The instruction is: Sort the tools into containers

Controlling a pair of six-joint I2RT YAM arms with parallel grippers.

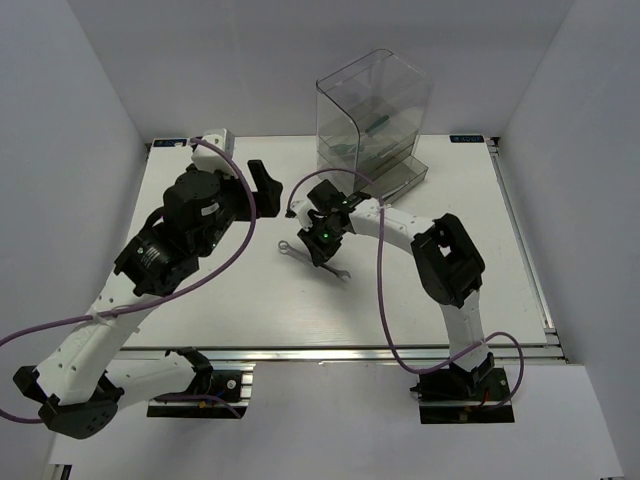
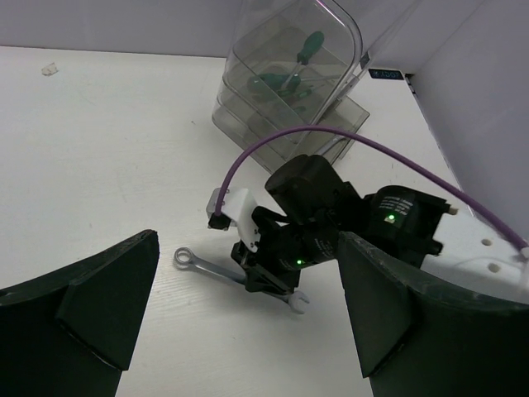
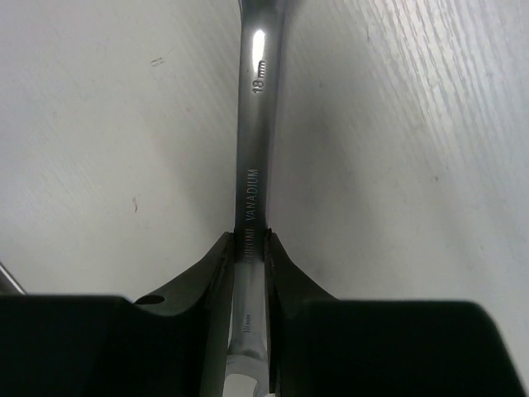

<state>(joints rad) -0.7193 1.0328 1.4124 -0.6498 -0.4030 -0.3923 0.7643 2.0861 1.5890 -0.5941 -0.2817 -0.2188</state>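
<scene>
My right claw (image 3: 249,245) clamps wrench (image 3: 254,124) on tabletop (image 1: 250,310) — middle hidden from above; left claw (image 2: 246,248) gapes wide open.

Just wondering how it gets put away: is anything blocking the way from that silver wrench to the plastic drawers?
Nothing visible does. The right fingers grip the wrench, and the table between it and the drawer unit is bare; only the arm's own purple cable arches over that stretch.
</scene>
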